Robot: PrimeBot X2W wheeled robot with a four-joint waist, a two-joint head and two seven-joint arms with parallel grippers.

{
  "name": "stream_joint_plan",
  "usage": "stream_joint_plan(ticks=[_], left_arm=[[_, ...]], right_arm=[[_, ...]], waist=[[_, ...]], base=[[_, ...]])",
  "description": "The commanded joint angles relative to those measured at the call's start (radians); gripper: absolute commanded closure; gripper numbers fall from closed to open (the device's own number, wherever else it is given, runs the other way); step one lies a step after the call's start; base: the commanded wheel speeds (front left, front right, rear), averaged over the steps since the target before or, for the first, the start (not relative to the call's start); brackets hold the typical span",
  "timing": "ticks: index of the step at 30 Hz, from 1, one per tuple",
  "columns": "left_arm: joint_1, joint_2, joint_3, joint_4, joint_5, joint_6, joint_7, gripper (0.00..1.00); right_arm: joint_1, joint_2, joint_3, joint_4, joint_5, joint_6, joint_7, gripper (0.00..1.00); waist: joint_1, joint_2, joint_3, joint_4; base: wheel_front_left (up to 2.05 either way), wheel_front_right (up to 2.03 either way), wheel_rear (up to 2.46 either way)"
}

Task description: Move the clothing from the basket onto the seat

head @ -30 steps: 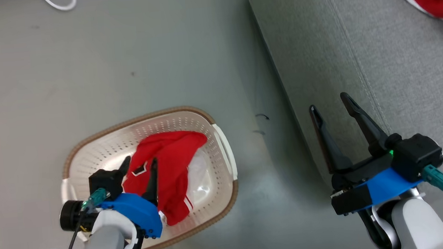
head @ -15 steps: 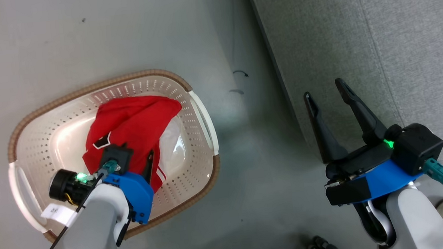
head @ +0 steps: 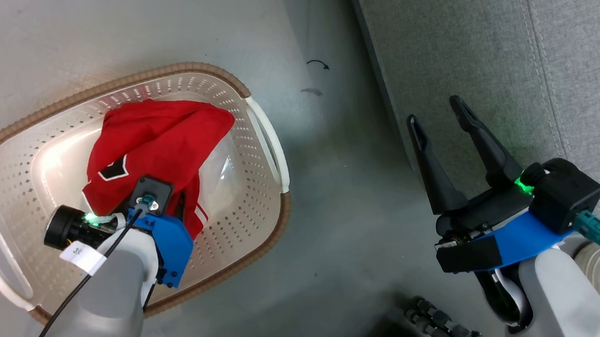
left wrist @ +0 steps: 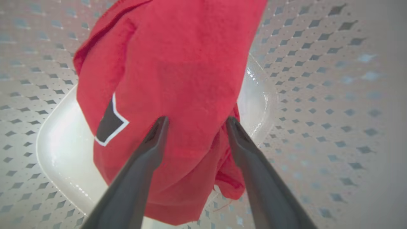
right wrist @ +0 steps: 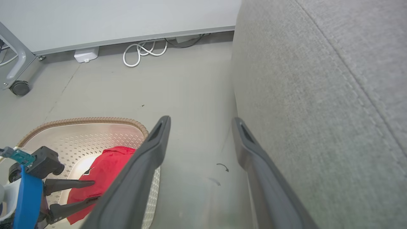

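Observation:
Red clothing (head: 156,137) with white trim lies crumpled in the cream basket (head: 108,85) on the floor at the left of the head view. My left gripper (left wrist: 196,122) reaches down into the basket. It is open, with its two fingers astride a fold of the clothing (left wrist: 178,63) and touching the fabric. From the right wrist view, the left gripper (right wrist: 93,190) shows at the clothing (right wrist: 105,165). My right gripper (head: 434,111) hangs open and empty over the floor at the edge of the grey seat (head: 484,38).
A person's white shoe (head: 596,267) stands behind my right arm, and a black ribbed part (head: 444,329) lies at the bottom edge. By the far wall are a coiled white cable (right wrist: 143,52), a white box (right wrist: 86,54) and a caster wheel (right wrist: 19,88).
The head camera has tilted, so the basket looks larger and higher. My left gripper has gone deeper into the basket onto the clothing. Both grippers stay open.

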State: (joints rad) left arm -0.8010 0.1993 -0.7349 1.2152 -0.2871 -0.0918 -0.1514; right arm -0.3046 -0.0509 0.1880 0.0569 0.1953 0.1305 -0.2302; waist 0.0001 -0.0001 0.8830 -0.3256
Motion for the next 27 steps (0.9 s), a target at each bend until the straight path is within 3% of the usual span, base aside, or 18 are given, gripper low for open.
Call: stream_joint_plan(ticks=[1,11,12,13,14,27], left_arm=[[-0.021,0.002,-0.004,0.005,0.007,0.007,0.001,0.0],[-0.073,0.01,-0.028,0.05,0.024,0.076,0.012,0.0],[-0.074,0.01,-0.03,0.053,0.024,0.077,0.013,0.56],[-0.077,0.011,-0.03,0.054,0.021,0.08,0.01,0.85],[-0.077,0.011,-0.027,0.056,0.015,0.075,0.012,1.0],[-0.071,0.032,-0.01,0.07,-0.031,0.039,-0.013,1.0]], right_arm=[[-0.017,0.001,0.002,-0.004,0.005,0.0,-0.005,0.0],[-0.023,0.001,0.016,0.004,0.018,0.0,-0.012,0.0],[-0.025,0.001,0.017,0.006,0.019,0.0,-0.014,0.0],[-0.026,0.001,0.02,0.007,0.022,0.0,-0.015,0.0],[-0.028,0.001,0.021,0.009,0.025,0.0,-0.016,0.0],[-0.048,0.001,0.03,0.034,0.037,0.0,-0.025,0.0]], waist=[[-0.0001,0.0001,0.007,-0.003],[-0.0001,0.0001,0.037,-0.013],[-0.0001,0.0001,0.038,-0.013],[-0.0001,0.0001,0.039,-0.014],[-0.0001,0.0001,0.039,-0.015],[-0.0001,0.0001,0.024,-0.017]], base=[[0.0,0.0,0.0],[0.0,0.0,0.0],[0.0,0.0,0.0],[0.0,0.0,0.0],[0.0,0.0,0.0],[0.0,0.0,0.0]])
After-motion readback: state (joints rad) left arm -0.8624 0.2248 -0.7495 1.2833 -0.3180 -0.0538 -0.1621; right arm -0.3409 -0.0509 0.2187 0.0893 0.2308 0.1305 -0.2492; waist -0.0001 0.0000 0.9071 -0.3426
